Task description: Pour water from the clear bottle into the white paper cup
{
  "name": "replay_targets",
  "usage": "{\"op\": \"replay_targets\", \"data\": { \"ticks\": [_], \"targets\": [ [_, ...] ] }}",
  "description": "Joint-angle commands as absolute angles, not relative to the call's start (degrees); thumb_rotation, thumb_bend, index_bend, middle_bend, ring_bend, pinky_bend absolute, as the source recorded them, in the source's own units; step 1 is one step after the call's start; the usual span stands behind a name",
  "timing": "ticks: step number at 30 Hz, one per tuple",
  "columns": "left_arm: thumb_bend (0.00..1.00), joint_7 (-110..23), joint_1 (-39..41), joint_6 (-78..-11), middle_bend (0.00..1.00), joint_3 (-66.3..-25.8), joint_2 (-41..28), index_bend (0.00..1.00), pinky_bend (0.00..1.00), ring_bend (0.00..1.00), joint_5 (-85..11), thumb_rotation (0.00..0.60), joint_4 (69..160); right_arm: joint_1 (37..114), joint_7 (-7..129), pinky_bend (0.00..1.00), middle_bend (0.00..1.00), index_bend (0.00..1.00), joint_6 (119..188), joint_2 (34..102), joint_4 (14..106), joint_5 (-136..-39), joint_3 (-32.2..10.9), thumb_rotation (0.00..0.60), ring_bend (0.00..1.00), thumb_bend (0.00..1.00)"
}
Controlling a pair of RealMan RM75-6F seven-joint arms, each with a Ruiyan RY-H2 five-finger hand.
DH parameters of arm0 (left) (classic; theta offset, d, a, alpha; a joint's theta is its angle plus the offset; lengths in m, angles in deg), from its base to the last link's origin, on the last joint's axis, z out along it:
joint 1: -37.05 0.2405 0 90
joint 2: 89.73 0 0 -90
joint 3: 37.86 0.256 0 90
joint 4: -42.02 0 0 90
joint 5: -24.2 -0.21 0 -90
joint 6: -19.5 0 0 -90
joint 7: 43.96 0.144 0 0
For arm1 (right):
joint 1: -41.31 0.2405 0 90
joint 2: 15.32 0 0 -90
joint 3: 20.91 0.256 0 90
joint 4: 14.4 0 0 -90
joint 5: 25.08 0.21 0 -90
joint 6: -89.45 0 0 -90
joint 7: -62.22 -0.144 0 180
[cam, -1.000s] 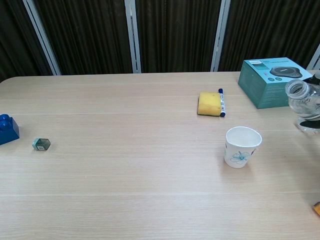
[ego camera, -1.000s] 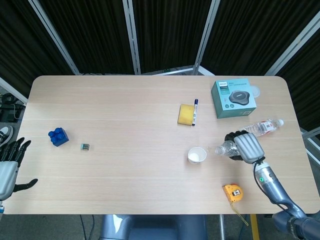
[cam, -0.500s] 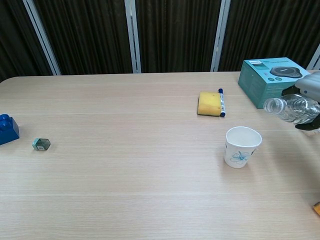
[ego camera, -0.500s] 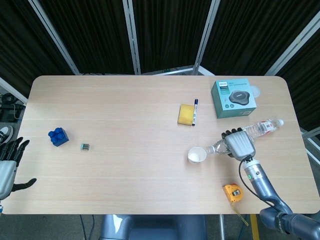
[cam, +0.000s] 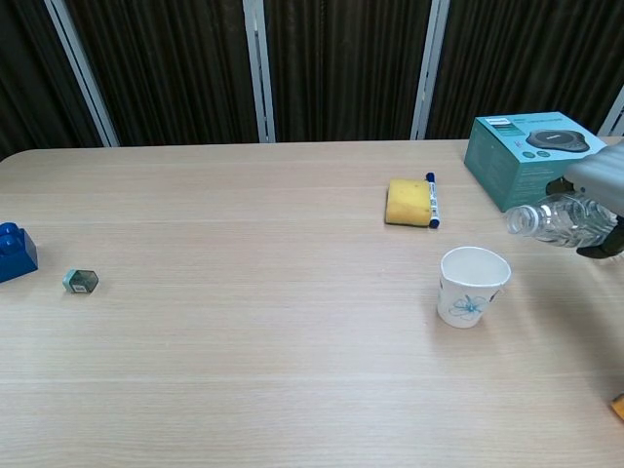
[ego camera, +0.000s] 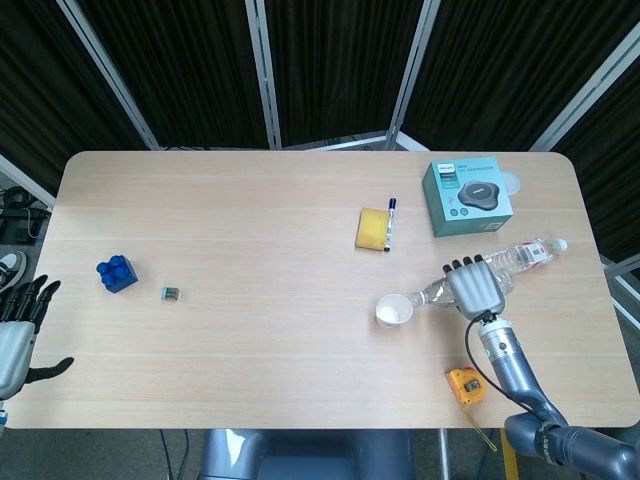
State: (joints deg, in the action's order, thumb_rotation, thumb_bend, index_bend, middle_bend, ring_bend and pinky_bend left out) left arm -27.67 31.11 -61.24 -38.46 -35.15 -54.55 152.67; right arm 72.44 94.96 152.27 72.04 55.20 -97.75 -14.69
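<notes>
The white paper cup point(ego camera: 394, 311) point(cam: 472, 285) stands upright near the table's right front, with a blue flower print on its side. My right hand point(ego camera: 473, 287) point(cam: 597, 182) grips the clear bottle point(ego camera: 502, 265) point(cam: 558, 218), which lies tilted with its open mouth pointing left, just right of and above the cup's rim. No water is visible flowing. My left hand point(ego camera: 17, 335) hangs off the table's left front edge, fingers spread and holding nothing.
A teal box point(ego camera: 466, 197) point(cam: 531, 156) sits behind the bottle. A yellow sponge point(ego camera: 373, 228) point(cam: 408, 202) and a blue marker point(ego camera: 390, 223) lie mid-table. An orange tape measure point(ego camera: 465, 385) is at the front right. A blue block point(ego camera: 117, 273) and a small object point(ego camera: 171, 293) lie at left.
My right hand has carried the bottle leftward toward the cup and tipped its mouth lower. The cup and my left hand have not moved.
</notes>
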Motion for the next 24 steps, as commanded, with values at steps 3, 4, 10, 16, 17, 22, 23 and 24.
{"op": "replay_targets", "data": {
  "ticks": [3, 4, 10, 16, 17, 22, 23, 24],
  "targets": [
    [0.0, -27.61, 31.1, -61.23, 0.0, -38.53, -35.14, 0.0, 0.0, 0.0, -54.37, 0.6, 152.68, 72.61, 96.43, 0.44, 0.58, 0.49, 152.6, 72.5, 54.54, -98.32, -15.02, 0.6, 0.49, 0.43],
    [0.0, -27.53, 31.1, -61.22, 0.0, -38.52, -35.11, 0.0, 0.0, 0.0, -54.35, 0.6, 152.68, 72.64, 96.72, 0.44, 0.58, 0.49, 152.63, 72.55, 54.46, -98.39, -15.08, 0.6, 0.49, 0.43],
    [0.0, -27.0, 31.07, -61.13, 0.0, -38.44, -34.88, 0.0, 0.0, 0.0, -54.35, 0.6, 152.66, 72.87, 98.68, 0.44, 0.58, 0.49, 153.66, 73.21, 52.79, -99.79, -15.52, 0.6, 0.49, 0.43],
    [0.0, -26.92, 31.05, -61.13, 0.0, -38.5, -34.87, 0.0, 0.0, 0.0, -54.23, 0.6, 152.71, 73.01, 99.55, 0.45, 0.58, 0.49, 153.89, 73.75, 51.83, -99.91, -15.35, 0.6, 0.49, 0.43],
    [0.0, -26.92, 31.06, -61.11, 0.0, -38.48, -34.87, 0.0, 0.0, 0.0, -54.21, 0.6, 152.72, 73.05, 99.91, 0.45, 0.58, 0.49, 153.98, 73.84, 51.61, -100.04, -15.39, 0.6, 0.49, 0.43],
    [0.0, -26.84, 31.03, -61.07, 0.0, -38.46, -34.88, 0.0, 0.0, 0.0, -54.22, 0.6, 152.73, 73.19, 101.09, 0.45, 0.58, 0.49, 154.3, 74.24, 50.98, -100.41, -15.41, 0.6, 0.49, 0.43],
    [0.0, -26.86, 31.04, -61.07, 0.0, -38.47, -34.87, 0.0, 0.0, 0.0, -54.21, 0.6, 152.73, 73.2, 101.24, 0.45, 0.58, 0.49, 154.27, 74.26, 50.98, -100.34, -15.35, 0.6, 0.49, 0.43],
    [0.0, -26.88, 31.04, -61.07, 0.0, -38.47, -34.89, 0.0, 0.0, 0.0, -54.22, 0.6, 152.74, 73.22, 101.48, 0.45, 0.58, 0.49, 154.24, 74.26, 50.97, -100.3, -15.32, 0.6, 0.49, 0.43]
  ]
}}
